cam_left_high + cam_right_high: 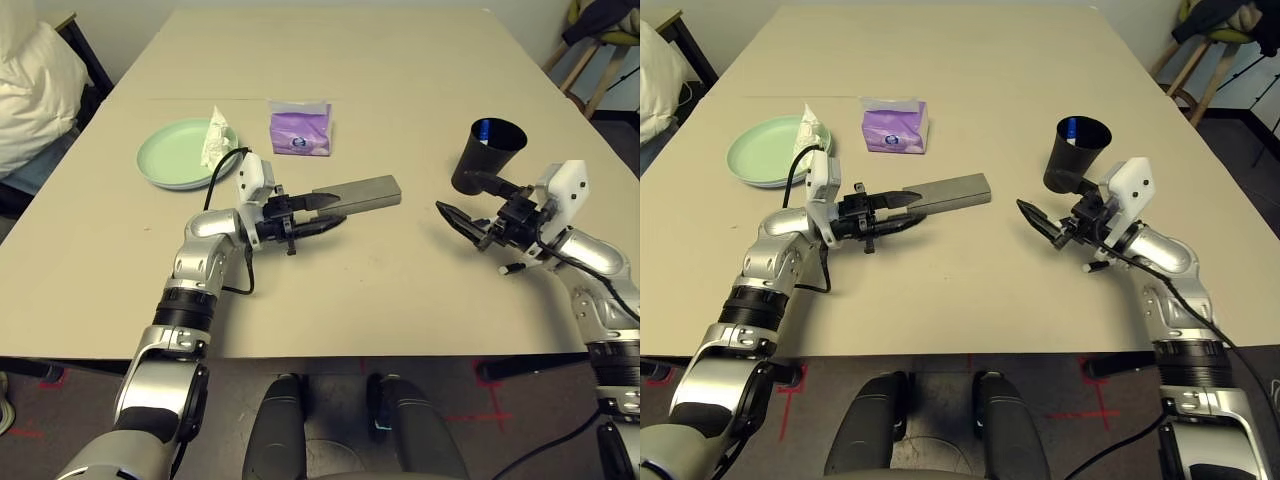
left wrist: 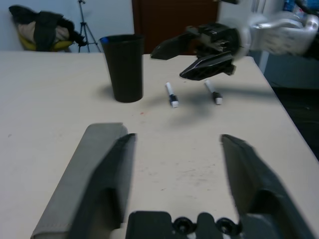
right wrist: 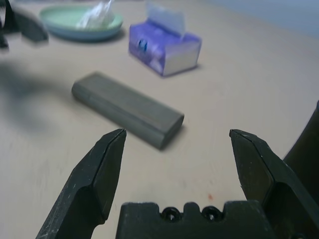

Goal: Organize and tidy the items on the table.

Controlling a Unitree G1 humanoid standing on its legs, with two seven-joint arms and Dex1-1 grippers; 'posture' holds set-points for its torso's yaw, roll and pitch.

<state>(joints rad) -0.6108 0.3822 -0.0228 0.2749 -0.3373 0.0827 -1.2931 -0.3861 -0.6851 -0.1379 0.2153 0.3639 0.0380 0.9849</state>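
one matte grey oblong case [image 1: 357, 194] lying just beside the left gripper [image 1: 318, 212], its jaws standing apart | two white pens [image 2: 171, 94] lying under the right gripper [image 1: 462, 222], jaws spread, empty | one black tapered cup [image 1: 487, 155] standing behind it | one mint plate [image 1: 178, 152] bearing one crumpled tissue [image 1: 214, 136] | one purple pack [image 1: 298, 131]

1. On your left, the left gripper [image 1: 902, 208] hovers with its fingers spread over the near end of the grey glasses case [image 1: 952, 190], which lies flat on the table [image 1: 970, 80].
2. On your right, the right gripper [image 1: 1038, 218] stands wide apart, just in front of the black cup [image 1: 1076, 153].
3. You see a white pen [image 1: 1096, 265] under the right wrist.
4. Farther back sit the mint green plate [image 1: 765, 152], holding a crumpled white tissue [image 1: 810, 128], and the purple tissue pack [image 1: 894, 126].
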